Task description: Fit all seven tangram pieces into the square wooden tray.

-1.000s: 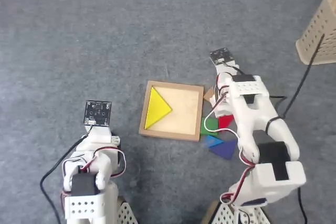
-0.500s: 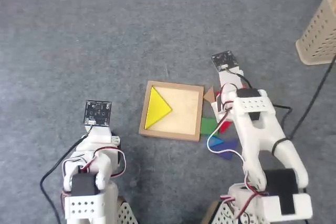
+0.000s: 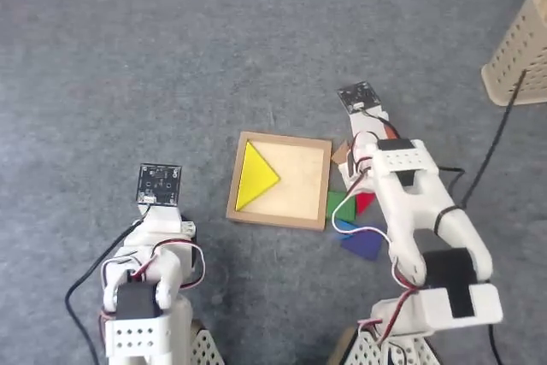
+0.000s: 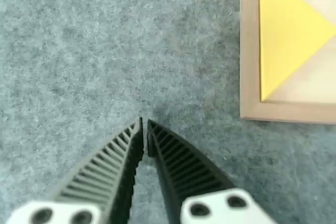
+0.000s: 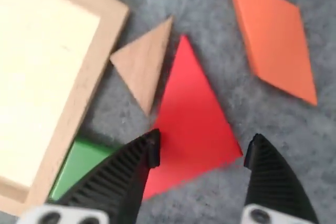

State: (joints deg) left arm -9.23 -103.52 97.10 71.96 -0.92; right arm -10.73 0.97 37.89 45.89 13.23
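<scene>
Your right gripper is spread wide astride the red triangle, grasping nothing. Closing on slanted edges could squirt it into the wooden triangle ahead.

no readable text, no labels, no numbers

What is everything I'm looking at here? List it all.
square wooden tray: one, pale wood, mid-carpet
large yellow triangle: one, yellow, inside the tray
small wooden triangle: one, tan, just outside the tray
red triangle: one, red, beside the wooden triangle
orange parallelogram: one, orange, past the red triangle
green piece: one, green, against the tray's outer edge
light blue piece: one, near the green piece
purple triangle: one, beside the blue piece
slotted basket: one, cream, far corner
carpet: grey, underneath everything
left gripper: shut, over carpet by the tray
right gripper: open, above the red triangle
</scene>
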